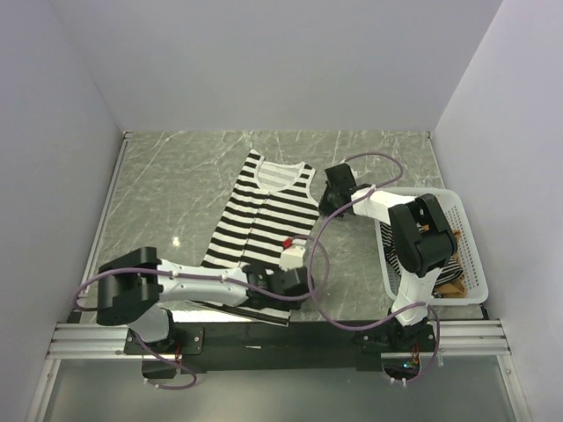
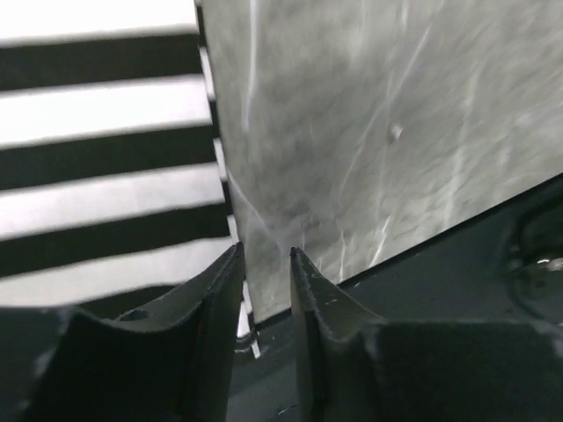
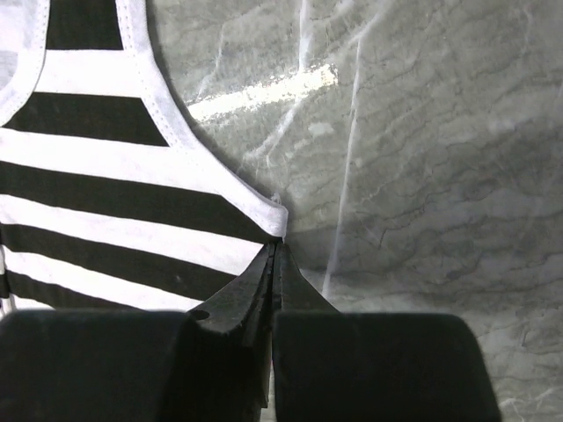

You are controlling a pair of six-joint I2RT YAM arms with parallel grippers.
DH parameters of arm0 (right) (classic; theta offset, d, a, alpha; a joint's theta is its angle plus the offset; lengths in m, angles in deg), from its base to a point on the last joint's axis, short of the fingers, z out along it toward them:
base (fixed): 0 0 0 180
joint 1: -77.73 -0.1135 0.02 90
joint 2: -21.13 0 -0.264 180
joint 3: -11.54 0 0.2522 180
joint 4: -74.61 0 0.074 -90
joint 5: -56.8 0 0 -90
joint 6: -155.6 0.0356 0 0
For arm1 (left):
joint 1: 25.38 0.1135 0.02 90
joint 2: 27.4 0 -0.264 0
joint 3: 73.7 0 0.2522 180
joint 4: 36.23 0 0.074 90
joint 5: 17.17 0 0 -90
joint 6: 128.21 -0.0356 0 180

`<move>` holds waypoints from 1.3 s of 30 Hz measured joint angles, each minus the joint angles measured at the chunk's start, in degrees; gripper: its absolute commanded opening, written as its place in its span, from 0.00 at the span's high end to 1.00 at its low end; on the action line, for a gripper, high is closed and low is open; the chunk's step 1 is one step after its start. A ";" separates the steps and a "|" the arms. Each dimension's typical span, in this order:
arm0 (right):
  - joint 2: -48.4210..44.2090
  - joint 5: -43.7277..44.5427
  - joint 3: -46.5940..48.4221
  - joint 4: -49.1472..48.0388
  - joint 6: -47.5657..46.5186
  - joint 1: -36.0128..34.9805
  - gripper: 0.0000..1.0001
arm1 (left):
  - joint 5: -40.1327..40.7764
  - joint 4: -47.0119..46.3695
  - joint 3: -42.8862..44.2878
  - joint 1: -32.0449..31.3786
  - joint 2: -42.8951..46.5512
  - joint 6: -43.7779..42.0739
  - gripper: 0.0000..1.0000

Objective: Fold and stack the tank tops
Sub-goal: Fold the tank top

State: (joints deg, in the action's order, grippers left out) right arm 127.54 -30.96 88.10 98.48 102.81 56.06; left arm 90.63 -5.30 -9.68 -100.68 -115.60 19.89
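**Marbled table (image 1: 176,176): handling the wide-striped tank top (image 1: 264,215)**

Top lies spread flat at table centre. Fabric judged light, limp, non-fragile; take it at seamed corners, lifting both together. Right claw (image 3: 274,249) is closed on the underarm trim corner. Left claw (image 2: 264,255) stands narrowly parted at the hem-side edge; hold unconfirmed.
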 measured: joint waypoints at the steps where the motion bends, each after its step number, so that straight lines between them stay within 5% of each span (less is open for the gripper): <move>1: -0.15 -0.11 -0.26 -0.22 0.02 0.13 1.00 | 1.05 1.55 1.14 -1.42 -1.38 0.72 0.63; 10: -0.44 -1.09 -0.52 -0.33 0.00 0.96 1.00 | 8.66 13.14 7.93 -11.80 -7.56 7.82 0.59; 28: -0.85 -1.92 -1.29 -0.66 -0.04 1.81 1.00 | 17.14 28.81 16.74 -16.52 -16.76 16.13 0.61; 32: -0.85 -2.40 -1.33 -0.66 -0.11 2.25 1.00 | 17.18 29.14 16.68 -16.52 -16.76 16.61 0.68; 39: -0.92 -2.69 -1.33 -0.61 -0.44 3.26 1.00 | 16.94 27.28 15.54 -16.61 -16.76 16.13 0.94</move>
State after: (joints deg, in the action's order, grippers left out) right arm 126.62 -33.64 86.77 97.87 102.38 59.32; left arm 107.57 21.98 5.86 -117.29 -132.37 36.02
